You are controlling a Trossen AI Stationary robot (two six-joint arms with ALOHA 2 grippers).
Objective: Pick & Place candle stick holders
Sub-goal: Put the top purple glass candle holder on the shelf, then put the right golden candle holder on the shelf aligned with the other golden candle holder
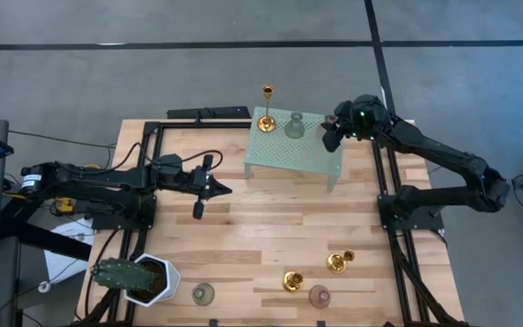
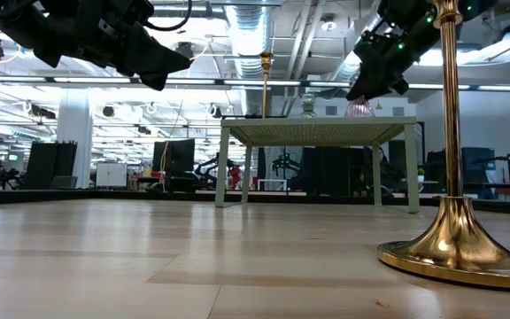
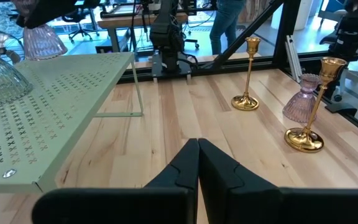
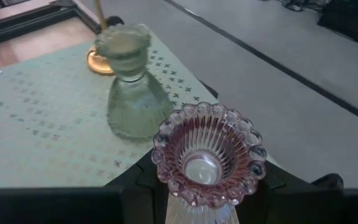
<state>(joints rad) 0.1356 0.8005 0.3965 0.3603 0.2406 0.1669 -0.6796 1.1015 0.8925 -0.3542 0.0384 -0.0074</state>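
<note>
The pink holder is pinched in the jaws of the right gripper above the mint stand's corner, beside a green glass holder and tall gold holder. The left gripper, jaws pressed together, hovers over the tabletop.

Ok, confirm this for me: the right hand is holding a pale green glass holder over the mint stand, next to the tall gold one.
Not quite. The holder in the right hand is pinkish, not pale green, as the right wrist view shows. The pale green holder already stands on the mint stand, beside the tall gold one. The rest holds.
</note>
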